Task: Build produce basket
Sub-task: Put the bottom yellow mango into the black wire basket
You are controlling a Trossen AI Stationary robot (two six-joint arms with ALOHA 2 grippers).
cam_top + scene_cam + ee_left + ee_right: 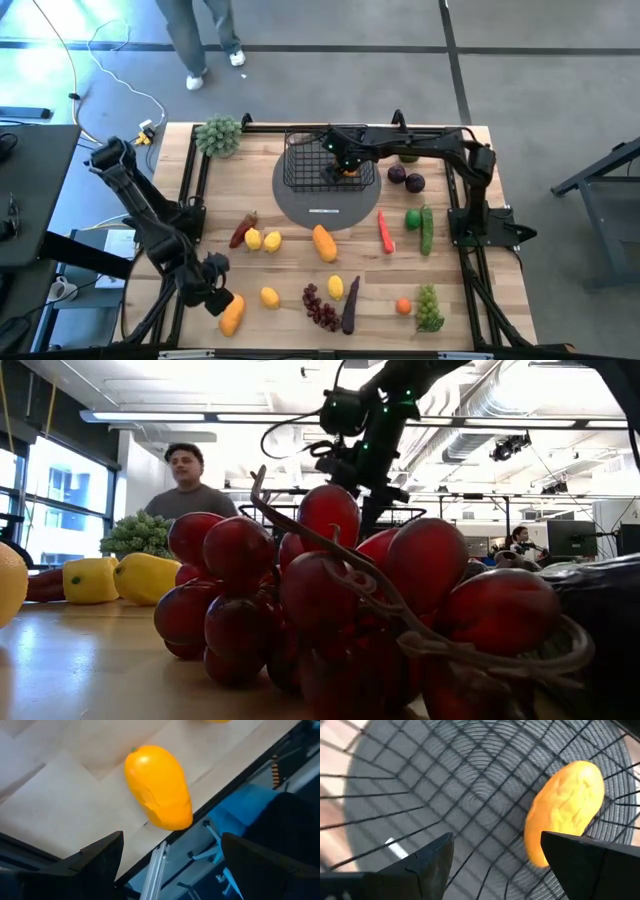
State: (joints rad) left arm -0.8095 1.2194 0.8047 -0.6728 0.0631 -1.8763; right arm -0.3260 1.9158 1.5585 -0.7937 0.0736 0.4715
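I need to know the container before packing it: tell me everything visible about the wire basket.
The basket is black wire mesh, rectangular and open-topped, standing upright on a round dark grey disc at the table's far middle. Its walls are thin crossed wires that show the ribbed disc beneath. One orange-yellow fruit lies inside against a wall. The right gripper, fingers open, hangs over the basket's right part. The handle cannot be made out.

basket (318,160) on round disc (327,206) at table's (290,330) far middle, produce (323,243) scattered nearer
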